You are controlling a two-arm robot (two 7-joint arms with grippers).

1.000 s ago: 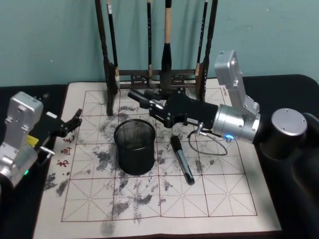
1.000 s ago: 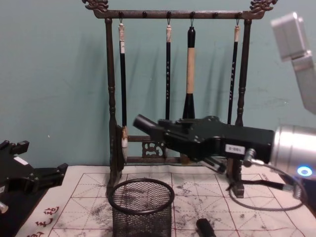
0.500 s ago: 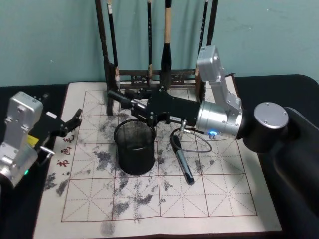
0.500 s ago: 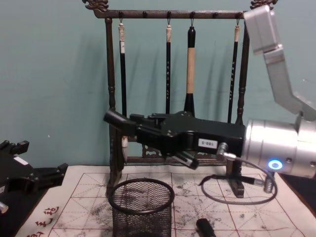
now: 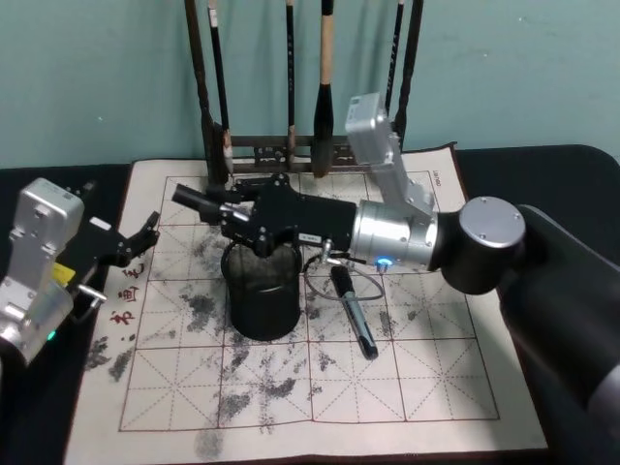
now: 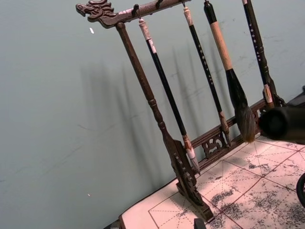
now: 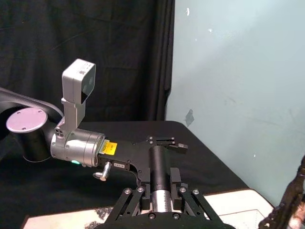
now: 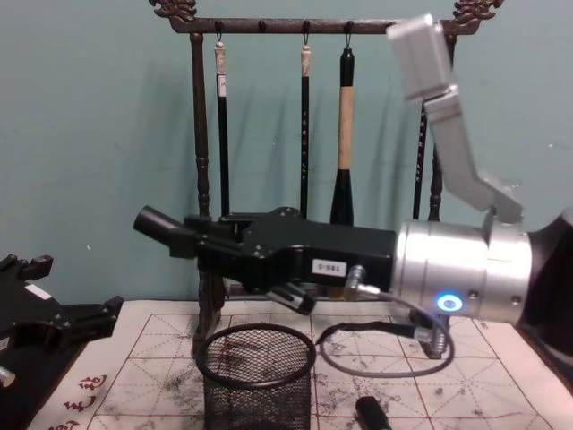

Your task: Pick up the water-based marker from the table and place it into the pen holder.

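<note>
My right gripper (image 5: 235,210) is shut on a black water-based marker (image 5: 197,201), held at a slant and pointing up and to the left. It hovers just above the round black mesh pen holder (image 5: 262,295), with the marker's free end past the holder's left rim. In the chest view the marker (image 8: 163,227) sticks out of the right gripper (image 8: 213,244) over the pen holder (image 8: 256,387). The right wrist view shows the marker (image 7: 158,164) clamped between the fingers. My left gripper (image 5: 145,237) rests open at the mat's left edge.
A second black marker (image 5: 354,312) lies on the red-grid calligraphy mat (image 5: 387,387) to the right of the holder. The tall wooden brush rack (image 5: 310,145) with hanging brushes stands close behind. The black table (image 5: 542,165) surrounds the mat.
My right gripper has swung to the left with the marker, from right of the holder to above it. The left arm has not moved.
</note>
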